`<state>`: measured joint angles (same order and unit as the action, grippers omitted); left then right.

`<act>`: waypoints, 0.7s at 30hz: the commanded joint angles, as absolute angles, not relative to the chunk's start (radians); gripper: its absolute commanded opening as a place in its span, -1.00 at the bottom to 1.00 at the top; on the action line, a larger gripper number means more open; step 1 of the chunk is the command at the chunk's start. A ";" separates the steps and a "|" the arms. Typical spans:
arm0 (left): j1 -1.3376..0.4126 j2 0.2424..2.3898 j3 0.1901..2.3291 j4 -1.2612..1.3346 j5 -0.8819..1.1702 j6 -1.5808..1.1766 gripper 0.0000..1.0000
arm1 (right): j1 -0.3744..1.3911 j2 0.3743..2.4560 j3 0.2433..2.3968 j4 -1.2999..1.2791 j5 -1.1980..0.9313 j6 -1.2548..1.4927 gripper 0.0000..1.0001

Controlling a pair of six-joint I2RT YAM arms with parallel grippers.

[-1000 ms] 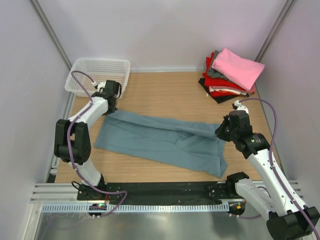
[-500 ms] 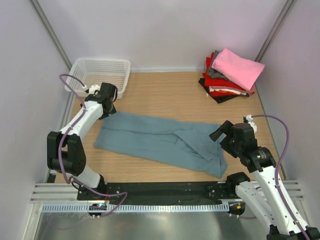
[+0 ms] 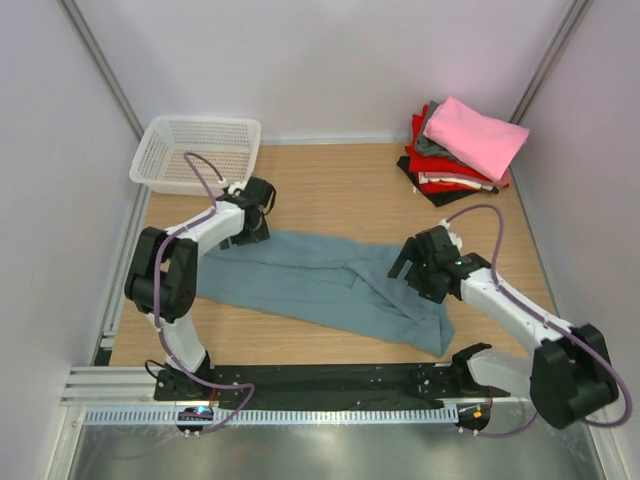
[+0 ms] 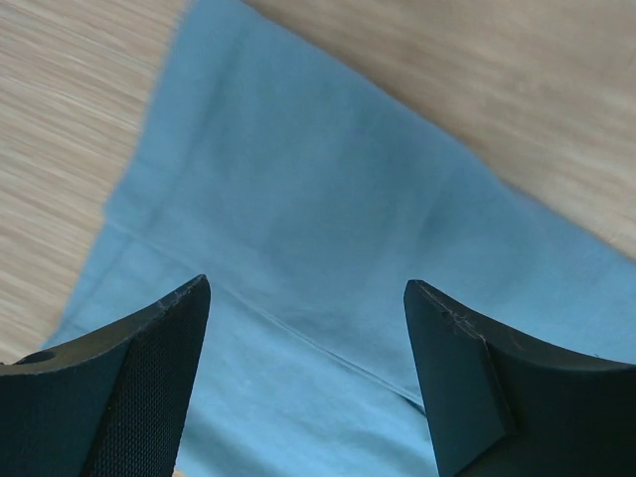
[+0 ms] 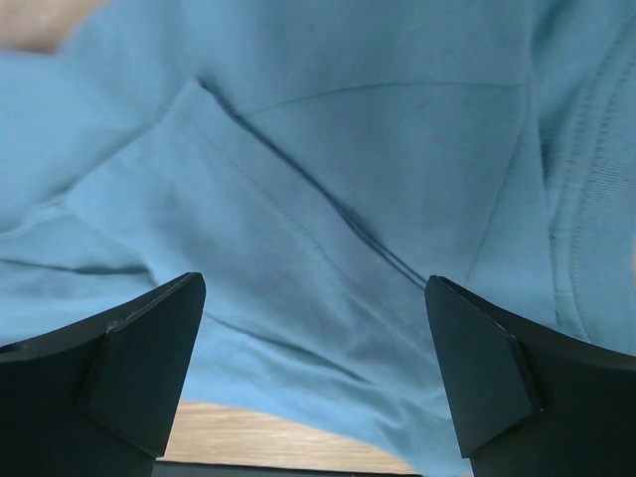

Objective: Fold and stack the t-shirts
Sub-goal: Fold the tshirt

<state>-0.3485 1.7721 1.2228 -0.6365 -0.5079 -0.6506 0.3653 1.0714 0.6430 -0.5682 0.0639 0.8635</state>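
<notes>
A large teal-blue t-shirt (image 3: 320, 280) lies spread across the middle of the table, folded lengthwise with creases on its right half. My left gripper (image 3: 243, 230) hovers over its upper left corner, open, with only teal cloth (image 4: 298, 199) showing between the fingers (image 4: 149, 378). Above the shirt's right part my right gripper (image 3: 408, 268) is open too, its fingers (image 5: 129, 368) wide apart over wrinkled cloth (image 5: 328, 179) and holding nothing. A stack of folded t-shirts (image 3: 462, 152), pink on top over red, grey and black, sits at the back right corner.
A white lattice basket (image 3: 196, 150) stands at the back left corner, close behind the left arm. Bare wooden table (image 3: 340, 190) lies between the basket and the stack. A black strip and metal rail (image 3: 320, 385) run along the near edge.
Both grippers have opened and let go of the teal shirt. The left one has moved right along the shirt's top edge; the right one has swung left over the shirt.
</notes>
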 commanded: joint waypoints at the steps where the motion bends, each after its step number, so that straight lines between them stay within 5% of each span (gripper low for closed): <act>1: -0.373 1.815 1.230 -0.624 -0.514 -0.678 0.58 | 0.403 1.219 0.687 -0.456 0.121 0.865 1.00; 11: -0.449 1.784 1.049 -0.635 -0.519 -0.719 0.55 | 0.402 1.715 0.989 -0.411 0.176 0.759 0.99; 21: -0.641 1.559 0.887 -0.709 -0.392 -0.856 0.50 | 0.402 2.338 1.911 -0.633 0.058 0.640 1.00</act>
<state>-0.5831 1.6268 0.9356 -0.6353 -0.4908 -0.7723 0.3977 2.1654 1.6726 -0.5808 0.1329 0.6857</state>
